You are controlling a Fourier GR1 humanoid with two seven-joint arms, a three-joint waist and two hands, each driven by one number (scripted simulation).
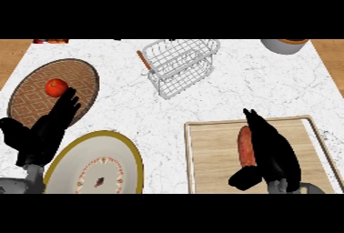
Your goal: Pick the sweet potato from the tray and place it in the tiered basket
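The sweet potato, long and reddish brown, lies on the wooden tray at the lower right. My right hand rests over the tray right beside the sweet potato, fingers straight and pointing away, thumb below the potato's near end; it touches the potato's right side without curling round it. The white wire tiered basket stands at the top centre, tilted in view, with nothing visible inside. My left hand stays open at the left, fingers up.
A brown woven mat at the left holds a red tomato. A gold-rimmed plate sits at the lower left. A grey pot is at the top right edge. White marble counter lies between tray and basket.
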